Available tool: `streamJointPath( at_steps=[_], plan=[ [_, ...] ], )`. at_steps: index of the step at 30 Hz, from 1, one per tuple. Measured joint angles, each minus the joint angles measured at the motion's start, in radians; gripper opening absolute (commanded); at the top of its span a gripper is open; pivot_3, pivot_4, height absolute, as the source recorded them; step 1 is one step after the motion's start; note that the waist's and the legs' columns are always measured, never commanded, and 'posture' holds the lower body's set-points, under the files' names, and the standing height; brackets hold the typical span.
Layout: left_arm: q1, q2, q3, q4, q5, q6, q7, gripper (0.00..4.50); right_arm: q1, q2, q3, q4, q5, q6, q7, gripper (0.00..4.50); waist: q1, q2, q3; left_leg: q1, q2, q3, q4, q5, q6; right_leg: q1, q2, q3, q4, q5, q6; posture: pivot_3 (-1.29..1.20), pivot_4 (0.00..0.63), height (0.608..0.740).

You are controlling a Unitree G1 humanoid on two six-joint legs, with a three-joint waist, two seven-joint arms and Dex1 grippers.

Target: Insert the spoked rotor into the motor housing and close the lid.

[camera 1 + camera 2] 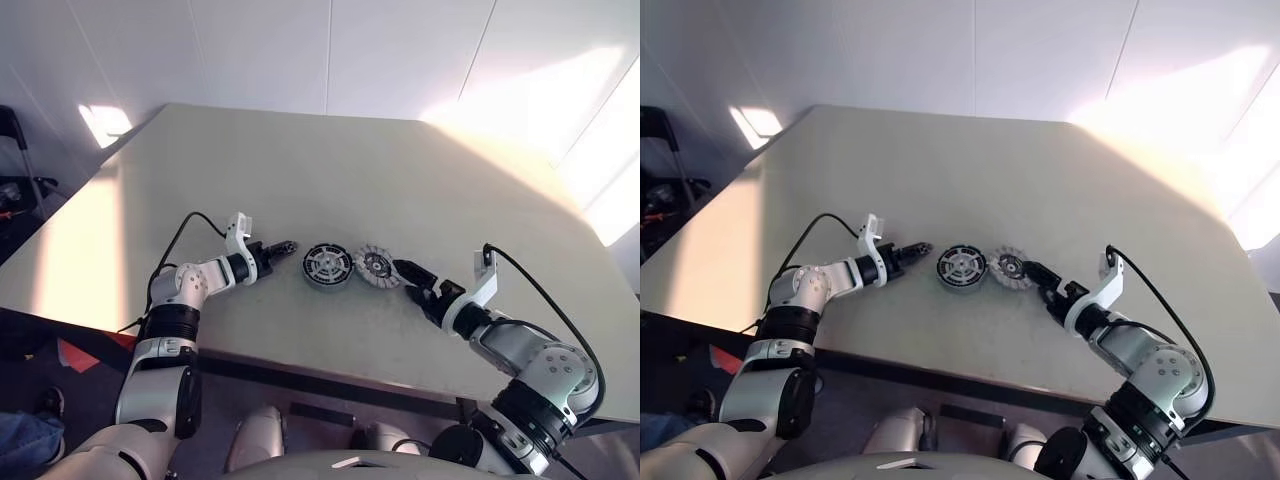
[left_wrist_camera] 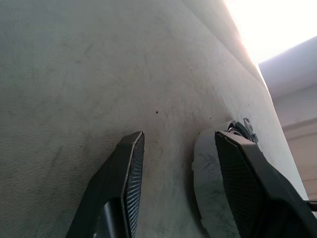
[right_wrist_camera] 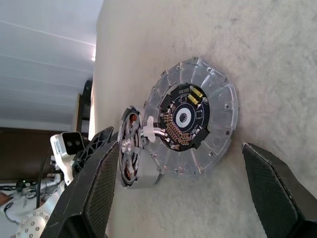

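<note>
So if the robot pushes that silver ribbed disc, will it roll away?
Probably not. The silver ribbed disc leans against the motor housing, so it should slide. It looks like clear plastic, likely light for its size. The circuit board in its middle may be delicate.

The two head views look down and forward over the table (image 1: 400, 180) from above, sharing nearly the same scene. Each wrist camera sits low and close to the tabletop, looking along its own fingers; both seem to catch the motor housing (image 3: 132, 148).
</note>
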State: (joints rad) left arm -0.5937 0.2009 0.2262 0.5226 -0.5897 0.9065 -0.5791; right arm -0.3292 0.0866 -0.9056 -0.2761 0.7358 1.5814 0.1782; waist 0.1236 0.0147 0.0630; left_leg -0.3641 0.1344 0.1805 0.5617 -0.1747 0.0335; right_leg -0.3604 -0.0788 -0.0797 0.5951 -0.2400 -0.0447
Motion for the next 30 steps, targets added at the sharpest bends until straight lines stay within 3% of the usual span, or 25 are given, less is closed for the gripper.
streamJointPath(
  at_steps=[23,30],
  plan=[
    [-0.028,0.012,-0.001,0.025,0.024,-0.017,-0.023,2.43,-0.147,0.010,0.140,0.239,0.016,-0.247,-0.050,4.45,0.001,0.000,0.000,-0.006,0.000,0.000,-0.004,-0.001,0.002,-0.006,0.001,0.000,0.000,0.003,-0.005,0.00,0.000,0.740],
    [-0.038,0.014,-0.001,0.048,0.035,-0.040,-0.033,2.43,-0.185,-0.033,0.222,0.156,0.116,-0.248,-0.036,4.45,0.003,0.000,0.000,-0.007,0.000,0.000,-0.005,-0.001,0.002,-0.007,0.001,0.000,0.000,0.004,-0.006,0.00,0.000,0.740]
  ],
)
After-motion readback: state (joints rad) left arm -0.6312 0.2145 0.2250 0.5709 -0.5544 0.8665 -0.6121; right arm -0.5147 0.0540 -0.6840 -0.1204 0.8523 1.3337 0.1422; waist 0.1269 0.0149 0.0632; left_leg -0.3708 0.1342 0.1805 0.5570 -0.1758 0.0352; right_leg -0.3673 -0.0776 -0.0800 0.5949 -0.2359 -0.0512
